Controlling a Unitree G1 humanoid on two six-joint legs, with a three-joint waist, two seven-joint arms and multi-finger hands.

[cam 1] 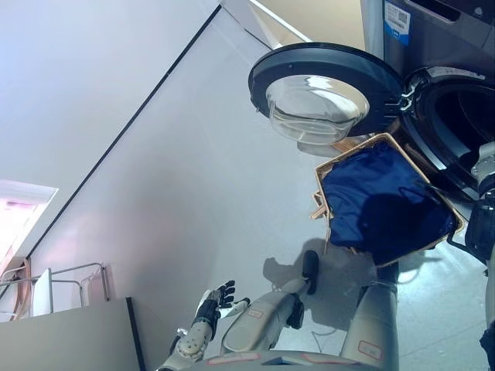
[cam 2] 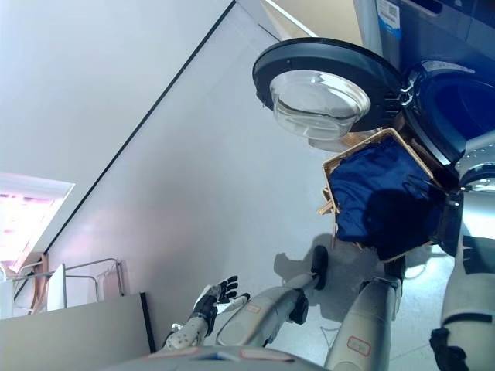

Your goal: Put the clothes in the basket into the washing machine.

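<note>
A wicker basket (cam 1: 334,165) is in front of the washing machine (cam 1: 433,31), filled with dark blue cloth (cam 1: 383,201). The machine's round door (cam 1: 325,89) stands open to the left, and the dark drum opening (cam 1: 464,124) shows behind the basket. My left hand (cam 1: 218,298) is low at the lower left, far from the basket, with its fingers spread and empty. My right hand (cam 2: 448,224) is at the basket's right rim, and its fingers are out of view.
A metal rack (cam 1: 54,282) and a grey panel (cam 1: 69,336) stand at the lower left. A pale wall (cam 1: 77,77) meets the floor along a dark line. Grey floor (cam 1: 193,193) lies left of the basket.
</note>
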